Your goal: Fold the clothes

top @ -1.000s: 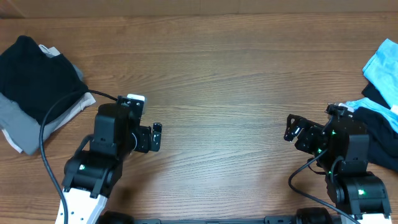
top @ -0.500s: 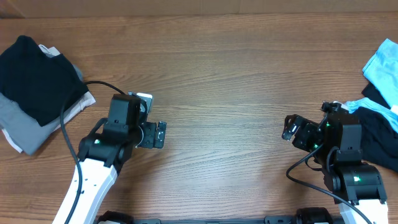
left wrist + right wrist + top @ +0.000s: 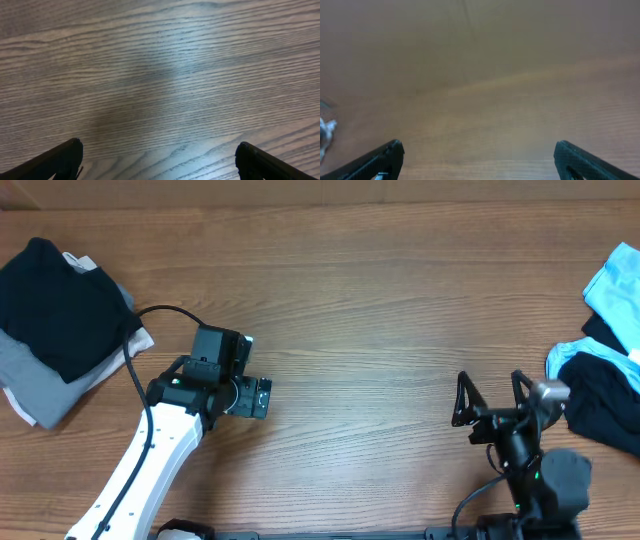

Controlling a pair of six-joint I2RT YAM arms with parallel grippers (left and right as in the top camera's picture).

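- The left claw (image 3: 257, 398) is spread wide and holds nothing. In its own camera the two fingers (image 3: 57, 160) sit in the bottom corners, with only the grain of the counter (image 3: 160, 75) between them.
- The right claw (image 3: 490, 393) is also wide open and empty, about midway between the front and back edges of the counter.
- The clothes (image 3: 55, 310) lie at the two ends. At the left edge there is a stack, black on top of grey and white. At the right edge there is a loose heap (image 3: 610, 405) of light blue and black, partly cut off by the frame.
- The near edge of the heap lies just beside the right claw.
- The left claw is well apart from the stack.
- A broad stretch of bare wood runs between the two claws, up to the back edge.
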